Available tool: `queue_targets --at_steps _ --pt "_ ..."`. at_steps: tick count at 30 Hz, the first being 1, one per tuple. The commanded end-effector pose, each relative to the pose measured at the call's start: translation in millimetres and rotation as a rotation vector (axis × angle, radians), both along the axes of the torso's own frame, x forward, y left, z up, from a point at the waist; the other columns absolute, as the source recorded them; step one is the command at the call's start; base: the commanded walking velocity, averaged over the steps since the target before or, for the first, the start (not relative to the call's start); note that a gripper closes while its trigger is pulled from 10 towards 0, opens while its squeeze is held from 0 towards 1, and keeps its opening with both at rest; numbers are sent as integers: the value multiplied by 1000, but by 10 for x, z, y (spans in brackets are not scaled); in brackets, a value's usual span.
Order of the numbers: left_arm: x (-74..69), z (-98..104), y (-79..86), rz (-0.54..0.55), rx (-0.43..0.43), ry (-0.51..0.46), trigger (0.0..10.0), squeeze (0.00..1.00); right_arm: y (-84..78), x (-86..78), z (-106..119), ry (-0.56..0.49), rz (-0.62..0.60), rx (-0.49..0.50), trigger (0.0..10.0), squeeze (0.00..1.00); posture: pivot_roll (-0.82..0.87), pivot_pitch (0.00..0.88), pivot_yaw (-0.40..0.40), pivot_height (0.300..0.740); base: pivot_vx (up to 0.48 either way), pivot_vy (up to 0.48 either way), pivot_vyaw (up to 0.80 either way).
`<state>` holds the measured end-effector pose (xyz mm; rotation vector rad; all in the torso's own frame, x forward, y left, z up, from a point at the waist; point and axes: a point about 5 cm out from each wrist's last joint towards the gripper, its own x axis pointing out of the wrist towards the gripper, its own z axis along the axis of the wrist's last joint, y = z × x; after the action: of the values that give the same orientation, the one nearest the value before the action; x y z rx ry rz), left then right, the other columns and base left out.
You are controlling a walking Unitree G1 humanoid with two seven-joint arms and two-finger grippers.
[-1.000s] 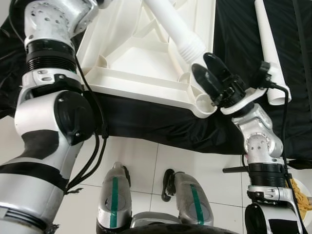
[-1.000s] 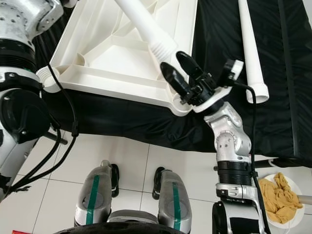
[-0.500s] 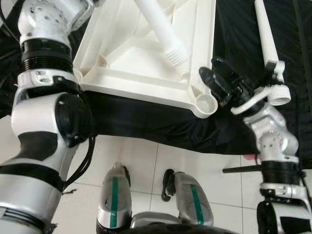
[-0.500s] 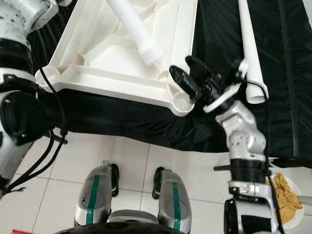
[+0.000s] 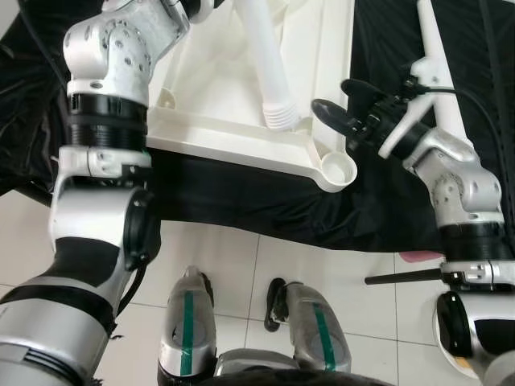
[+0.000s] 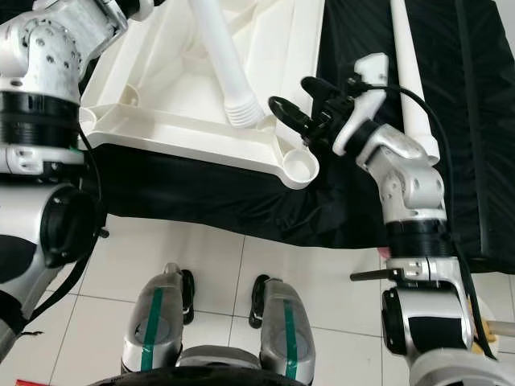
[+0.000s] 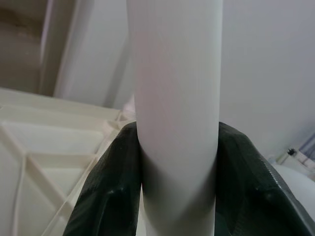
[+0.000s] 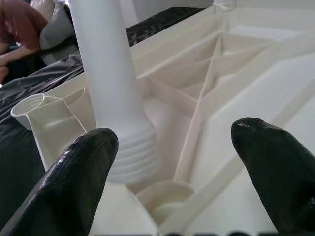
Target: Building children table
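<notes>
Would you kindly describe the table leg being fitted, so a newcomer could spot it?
Find the white upturned tabletop on the black sheet. Over its near right corner stands a white leg, held in the left gripper. Unlike the second leg lying on the sheet, its ribbed end points toward a corner socket.

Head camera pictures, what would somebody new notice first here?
The upside-down white tabletop on the black cloth stands out, with the left gripper clamping a white table leg whose ribbed end hovers near the corner socket. The right gripper waits open beside that corner, and a spare leg lies behind it.
</notes>
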<state>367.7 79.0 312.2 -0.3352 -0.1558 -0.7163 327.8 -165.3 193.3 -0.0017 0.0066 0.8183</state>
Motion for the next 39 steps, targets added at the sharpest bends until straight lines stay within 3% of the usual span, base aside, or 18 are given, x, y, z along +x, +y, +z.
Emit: queue_targets --at_steps 1,12,36,37,38,39 --pt "-112 101 -109 -151 27 -106 10000 0 15 9 -10 9 6 -29 10000 0 73 64 -58 740 0 0 0" --pt "-328 286 -337 -224 66 -216 10000 0 249 220 239 -36 75 -60 10000 0 92 72 -68 740 0 0 0" --pt "-540 292 -576 -304 165 -302 10000 0 372 426 498 -55 128 -120 10000 0 90 79 -62 740 0 0 0" --pt "-544 295 -582 -305 169 -305 10000 0 377 433 510 -52 135 -121 8078 0 91 78 -63 740 0 0 0" --pt "-548 298 -585 -306 172 -308 10000 0 381 439 521 -50 142 -121 2980 0 91 78 -63 740 0 0 0" --pt "-548 298 -585 -306 172 -308 10000 0 381 439 521 -50 142 -121 2980 0 91 78 -63 740 0 0 0"
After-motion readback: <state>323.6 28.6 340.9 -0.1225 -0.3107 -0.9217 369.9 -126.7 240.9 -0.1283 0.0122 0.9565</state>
